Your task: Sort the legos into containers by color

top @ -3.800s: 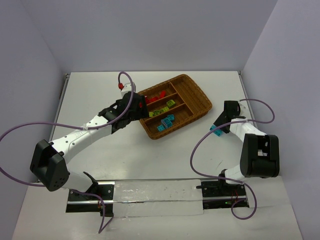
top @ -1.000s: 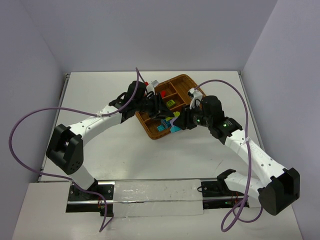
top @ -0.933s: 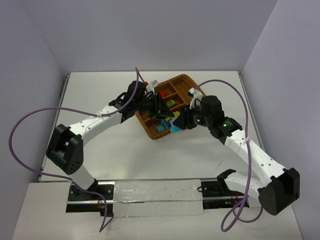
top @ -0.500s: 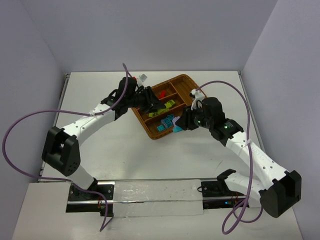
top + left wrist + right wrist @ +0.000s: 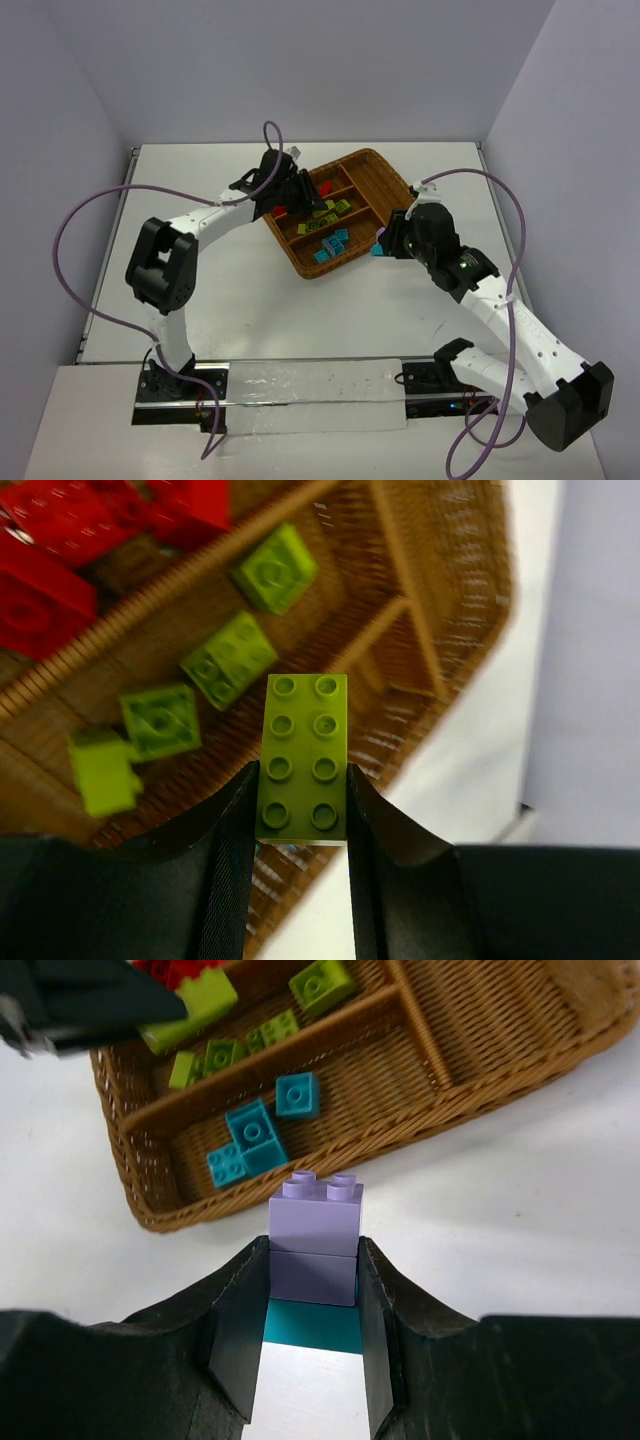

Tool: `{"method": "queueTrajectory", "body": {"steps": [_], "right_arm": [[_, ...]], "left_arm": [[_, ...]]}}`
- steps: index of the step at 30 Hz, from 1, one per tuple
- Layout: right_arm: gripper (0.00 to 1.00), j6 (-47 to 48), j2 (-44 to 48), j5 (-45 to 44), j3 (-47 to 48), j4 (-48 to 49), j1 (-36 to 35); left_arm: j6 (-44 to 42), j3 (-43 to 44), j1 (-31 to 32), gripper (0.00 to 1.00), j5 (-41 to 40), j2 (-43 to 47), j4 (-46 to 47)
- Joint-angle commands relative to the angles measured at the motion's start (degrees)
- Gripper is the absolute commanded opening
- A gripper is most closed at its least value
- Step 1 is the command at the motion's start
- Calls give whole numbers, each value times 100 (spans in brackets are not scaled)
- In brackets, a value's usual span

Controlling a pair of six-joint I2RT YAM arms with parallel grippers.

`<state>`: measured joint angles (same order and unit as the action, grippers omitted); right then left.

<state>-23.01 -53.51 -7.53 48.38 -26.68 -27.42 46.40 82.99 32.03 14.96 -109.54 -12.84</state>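
At least three bricks are airborne. The left gripper (image 5: pixel 301 776) is clenched on a glossy yellow-green two-by-four lego (image 5: pixel 304 720) over the tray's (image 5: pixel 386 176) middle slot (image 5: pixel 330 610) — best lowered between the dividers before release, clear of the red legos (image 5: pixel 40 600). The right gripper (image 5: pixel 314 1260) pinches a lilac brick (image 5: pixel 316 1215) stacked on a cyan brick (image 5: pixel 312 1326), just outside the tray's long rim.

No text, label, brand or number can be read anywhere; any fine print is perhaps too blurred.

Bright, even light; soft wrist-view backgrounds.
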Motion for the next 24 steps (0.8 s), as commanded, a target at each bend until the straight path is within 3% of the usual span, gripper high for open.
{"method": "queueTrajectory", "body": {"steps": [1,3,7,9,13,17,20,22,24], "right_arm": [[0,-256,243,-540,-39,92,26],[0,-239,226,-526,-39,79,31],[0,-254,167,-487,-65,91,35],[0,-257,139,-452,-47,110,35],[0,-350,10,-447,67,87,40],[0,-609,-267,-606,261,4,97],[0,-850,-526,-631,471,-111,152],[0,-1054,-695,-575,618,-153,167],[0,-1147,-800,-427,660,-88,184]], "left_arm": [[-507,461,5,0,-550,-310,-103],[-588,608,5,9,-740,-510,-201],[-697,851,29,66,-942,-699,-514],[-746,850,52,87,-978,-624,-561],[-874,846,222,91,-1127,-155,-706],[-728,539,396,80,-1239,586,-770],[-485,-269,488,73,-741,1202,-67],[-238,-1084,523,74,94,1695,819],[47,-1609,554,84,484,2056,1524]]}}
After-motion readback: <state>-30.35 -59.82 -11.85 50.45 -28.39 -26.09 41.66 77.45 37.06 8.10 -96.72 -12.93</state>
